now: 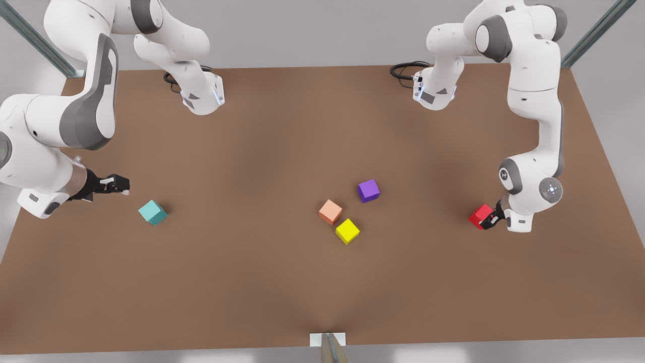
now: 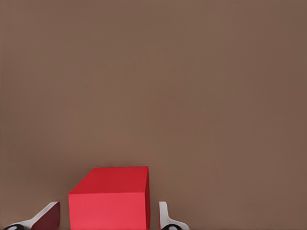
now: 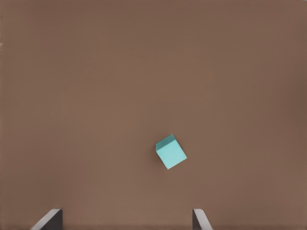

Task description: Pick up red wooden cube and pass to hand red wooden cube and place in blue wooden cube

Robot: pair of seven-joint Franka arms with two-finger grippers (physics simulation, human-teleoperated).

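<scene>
Left gripper (image 1: 488, 221) sits at the front view's right with its 2 fingers (image 2: 165, 218) flanking the red cube (image 1: 480, 216); whether they press it or leave a sliver of gap I cannot tell. That cube looks rigid, light and matte, so flat opposite faces should grip well. Its arm is folded low over the table (image 1: 282, 282). Right gripper (image 1: 117, 184) waits at the left, fingers spread, near the teal cube (image 1: 152, 212).
</scene>
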